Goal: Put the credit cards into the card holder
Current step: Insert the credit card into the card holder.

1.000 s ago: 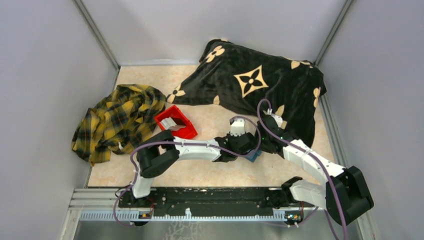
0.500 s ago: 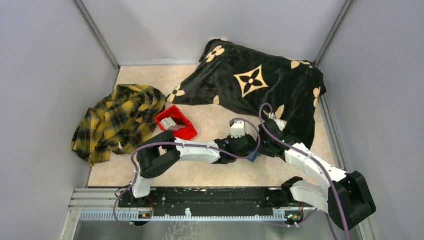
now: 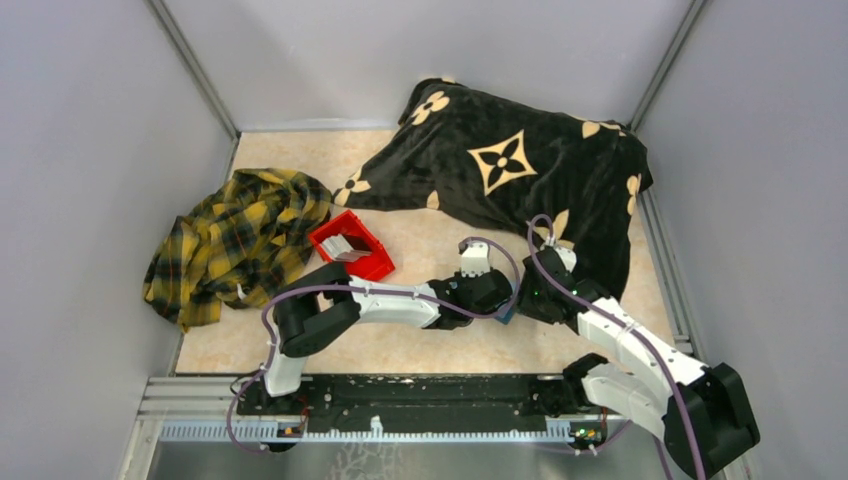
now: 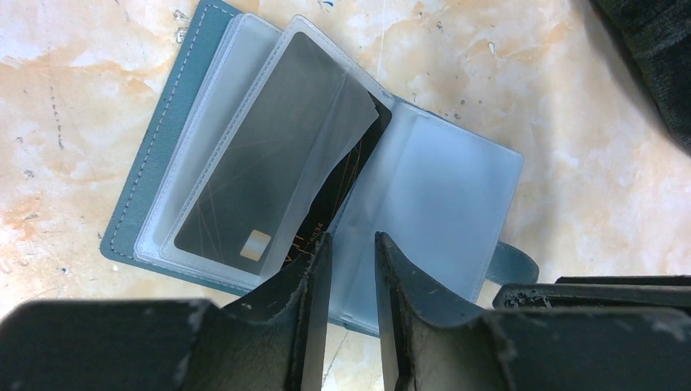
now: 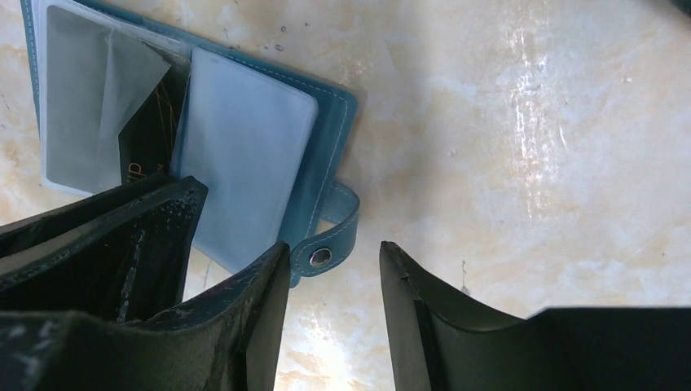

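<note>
The teal card holder (image 4: pixel 149 165) lies open on the marbled table, clear plastic sleeves fanned out. A dark credit card (image 4: pixel 269 175) with a gold chip sits in a sleeve, one corner poking out. My left gripper (image 4: pixel 353 240) is down at the holder's near edge, jaws a narrow gap apart with that edge between them. My right gripper (image 5: pixel 334 248) is open beside the holder's snap strap (image 5: pixel 330 244), the strap next to its left finger. In the top view both grippers (image 3: pixel 497 298) (image 3: pixel 524 298) meet over the holder (image 3: pixel 508 313). More cards (image 3: pixel 345 247) lie in the red bin.
The red bin (image 3: pixel 372 262) stands behind my left arm. A yellow plaid cloth (image 3: pixel 235 240) lies at the far left. A black blanket with tan flowers (image 3: pixel 510 165) covers the back right, close behind my right gripper. Grey walls enclose the table.
My right arm's elbow and forearm have swung lower and to the right while its gripper stayed by the holder. My left arm has barely moved.
</note>
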You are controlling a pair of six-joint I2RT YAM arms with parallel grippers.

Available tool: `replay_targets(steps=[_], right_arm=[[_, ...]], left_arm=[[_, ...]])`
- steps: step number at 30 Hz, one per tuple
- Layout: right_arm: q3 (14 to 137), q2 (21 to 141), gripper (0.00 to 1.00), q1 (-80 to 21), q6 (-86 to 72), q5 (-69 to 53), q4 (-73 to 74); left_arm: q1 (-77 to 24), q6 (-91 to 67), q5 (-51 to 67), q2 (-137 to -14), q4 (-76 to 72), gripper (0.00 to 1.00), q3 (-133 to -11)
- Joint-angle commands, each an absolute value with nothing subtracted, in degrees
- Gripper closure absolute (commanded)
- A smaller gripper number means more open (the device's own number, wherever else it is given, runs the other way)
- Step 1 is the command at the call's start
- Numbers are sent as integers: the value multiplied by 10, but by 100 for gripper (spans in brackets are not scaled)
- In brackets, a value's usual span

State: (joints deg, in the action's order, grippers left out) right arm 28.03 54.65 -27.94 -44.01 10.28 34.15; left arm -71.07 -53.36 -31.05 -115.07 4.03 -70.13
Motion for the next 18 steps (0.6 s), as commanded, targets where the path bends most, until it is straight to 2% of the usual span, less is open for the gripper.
replay_targets(steps=[1, 18], right_arm=[[277, 523, 55, -275, -462, 110, 355], [225, 455, 57, -275, -534, 92, 365]], left_arm=[[-712, -533, -263, -1199, 129, 66, -662], [-712, -533, -248, -1202, 124, 66, -651]])
